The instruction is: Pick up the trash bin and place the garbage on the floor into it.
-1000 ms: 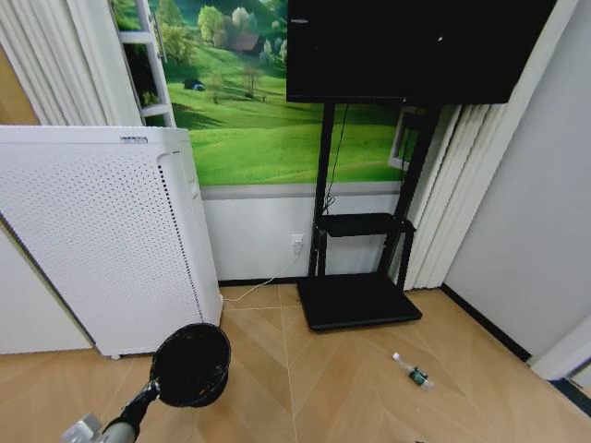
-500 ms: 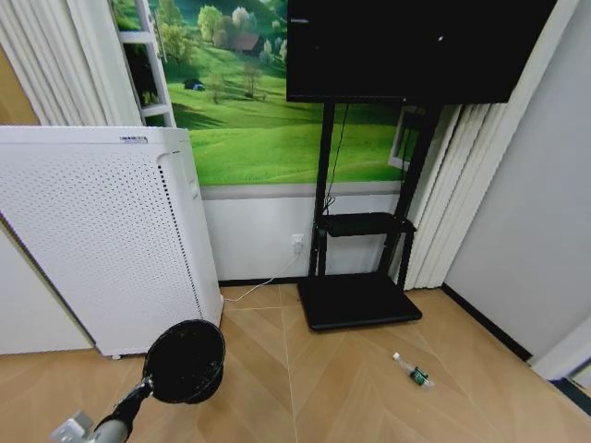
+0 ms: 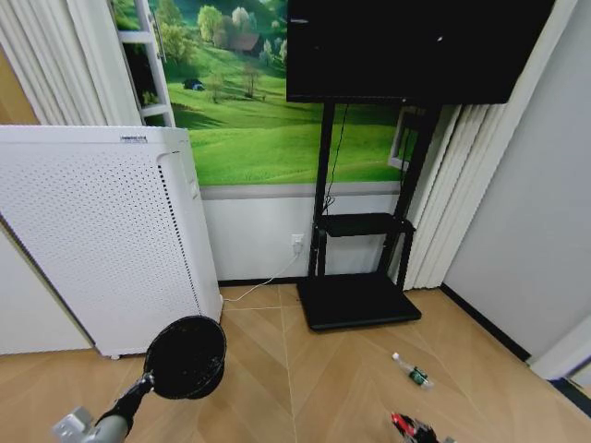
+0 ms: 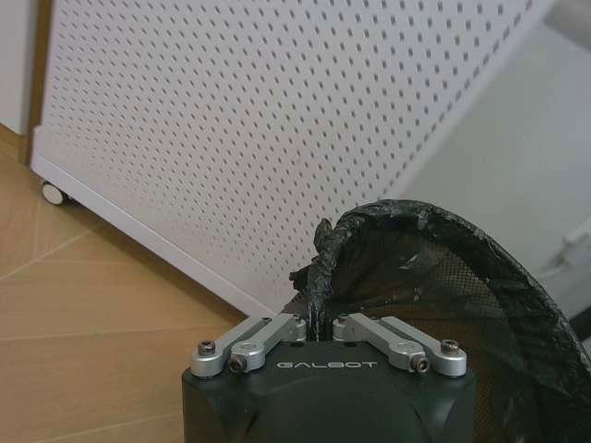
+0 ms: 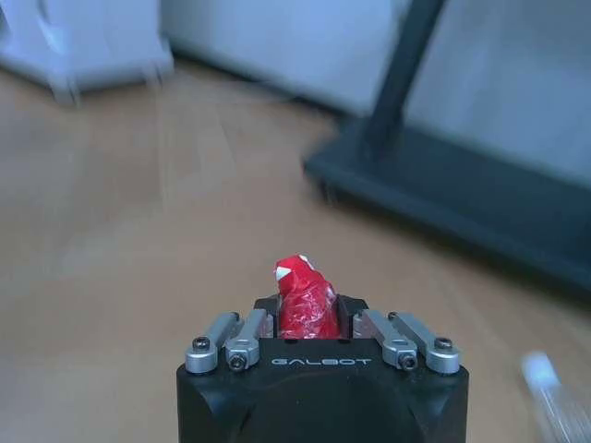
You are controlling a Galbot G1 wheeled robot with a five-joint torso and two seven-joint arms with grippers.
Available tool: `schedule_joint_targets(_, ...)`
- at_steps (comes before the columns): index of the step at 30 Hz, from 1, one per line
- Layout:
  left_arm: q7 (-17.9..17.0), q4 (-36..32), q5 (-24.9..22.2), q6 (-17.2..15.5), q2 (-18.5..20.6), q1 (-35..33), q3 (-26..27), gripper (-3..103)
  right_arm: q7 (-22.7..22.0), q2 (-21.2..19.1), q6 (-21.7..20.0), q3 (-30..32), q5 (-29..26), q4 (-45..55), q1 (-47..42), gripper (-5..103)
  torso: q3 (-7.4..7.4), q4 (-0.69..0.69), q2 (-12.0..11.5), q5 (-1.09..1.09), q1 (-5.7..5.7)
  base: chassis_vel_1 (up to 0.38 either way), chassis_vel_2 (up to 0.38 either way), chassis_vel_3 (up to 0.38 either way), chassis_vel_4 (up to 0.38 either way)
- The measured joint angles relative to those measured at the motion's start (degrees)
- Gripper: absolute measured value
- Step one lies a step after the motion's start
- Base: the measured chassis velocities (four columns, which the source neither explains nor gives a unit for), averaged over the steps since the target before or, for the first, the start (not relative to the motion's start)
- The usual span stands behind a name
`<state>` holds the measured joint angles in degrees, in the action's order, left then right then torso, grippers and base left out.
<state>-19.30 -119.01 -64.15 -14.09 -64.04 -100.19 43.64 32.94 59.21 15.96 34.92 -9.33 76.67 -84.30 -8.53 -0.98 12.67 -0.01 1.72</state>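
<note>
Right wrist view has my right gripper [image 5: 309,318] clamped on a crumpled red-and-white piece of garbage [image 5: 305,297], its long axis standing up out of the fingers and pointing away from the wrist, above bare wooden floor [image 5: 138,221]. My left gripper [image 4: 319,323] is pinched on the lined rim of the trash bin [image 3: 186,357], held off the floor with its mouth tipped toward the head camera, just beside the white air purifier [image 3: 102,240]. A small clear bottle [image 3: 410,370] lies flat near the TV stand [image 3: 358,300], pointing diagonally toward it.
</note>
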Motion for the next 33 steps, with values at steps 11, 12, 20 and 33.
schedule_joint_targets(11,8.97,12.90,8.41,3.07,16.05,16.21,-23.79,7,4.16,0.38,-4.11,-2.40,-9.11,23.25,-0.44,33,0.00,-0.04,0.00,-0.03,0.00,0.000,0.000,0.000,0.000)
schedule_joint_targets(12,11.72,15.15,8.62,3.37,18.61,20.47,-29.01,7,4.40,1.65,-4.28,-2.42,-8.58,25.55,-1.31,33,0.00,-0.06,-0.01,0.03,0.00,0.000,0.000,0.000,0.000)
schedule_joint_targets(20,18.14,22.72,6.81,5.03,19.67,38.33,-47.15,7,8.33,7.25,-3.84,-2.43,-6.37,31.75,-4.76,32,0.00,-0.05,0.00,0.03,0.00,0.000,0.000,0.000,0.000)
schedule_joint_targets(33,24.77,21.72,6.12,5.93,13.95,41.14,-58.52,7,9.49,9.28,-0.67,-5.33,-1.33,29.72,-6.52,32,0.00,-0.03,0.00,0.02,0.00,0.000,0.000,0.000,0.000)
